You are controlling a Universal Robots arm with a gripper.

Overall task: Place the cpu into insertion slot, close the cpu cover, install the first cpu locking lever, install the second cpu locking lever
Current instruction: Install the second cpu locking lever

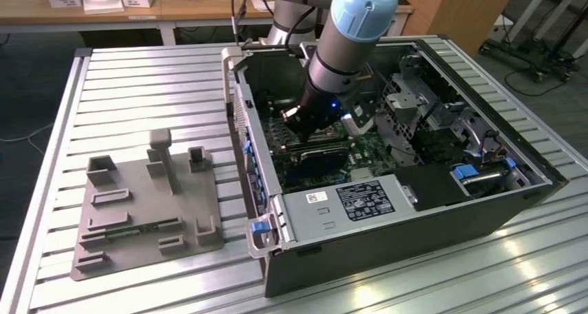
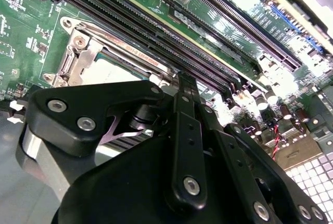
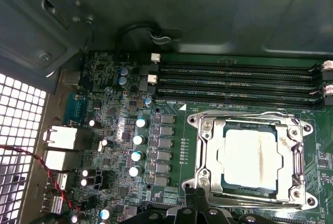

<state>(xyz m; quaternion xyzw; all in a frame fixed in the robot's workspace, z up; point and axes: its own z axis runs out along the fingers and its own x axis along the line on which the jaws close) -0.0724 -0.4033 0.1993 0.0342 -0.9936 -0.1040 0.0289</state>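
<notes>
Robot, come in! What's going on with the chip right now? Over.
Gripper down inside the computer case, at the socket's edge. Chip seated in socket, metal frame down around it. Nothing lying on the chip.

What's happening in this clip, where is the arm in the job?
A single robot arm is reaching down into an open computer case lying on a slatted metal table. Its gripper sits at the edge of the insertion slot on the green motherboard. In the first wrist view the cpu already lies in the socket, and the cpu cover frames it, apparently lying down over it. Whether the locking levers are latched cannot be told.
</notes>
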